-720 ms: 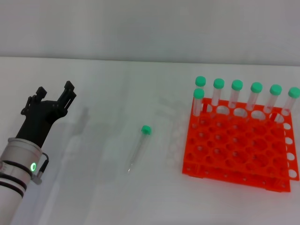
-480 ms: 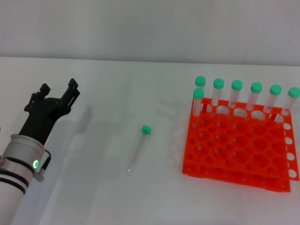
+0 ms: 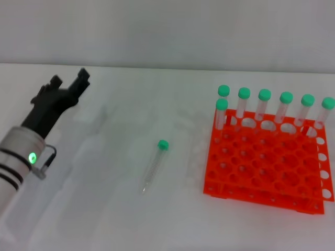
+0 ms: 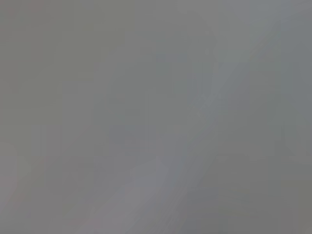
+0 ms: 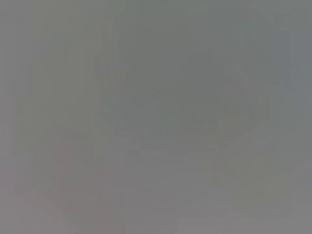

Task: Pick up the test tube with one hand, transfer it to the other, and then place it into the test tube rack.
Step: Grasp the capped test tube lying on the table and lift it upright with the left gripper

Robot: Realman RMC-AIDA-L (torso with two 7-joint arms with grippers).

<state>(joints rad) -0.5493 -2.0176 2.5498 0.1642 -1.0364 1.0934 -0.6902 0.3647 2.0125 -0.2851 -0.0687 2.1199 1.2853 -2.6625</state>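
Note:
A clear test tube (image 3: pixel 153 166) with a green cap lies flat on the white table near the middle, cap toward the far side. The orange test tube rack (image 3: pixel 267 164) stands to its right, with several green-capped tubes (image 3: pixel 264 104) upright along its back row. My left gripper (image 3: pixel 68 83), black with a green glowing ring on its arm, is open and empty at the far left, well away from the lying tube. My right gripper is out of view. Both wrist views show only flat grey.
The white table (image 3: pixel 104 209) spreads between the left arm and the rack. A pale wall (image 3: pixel 167 31) rises behind the table's far edge.
My left gripper has moved up and toward the far side of the table, staying open. The tube and rack have not moved.

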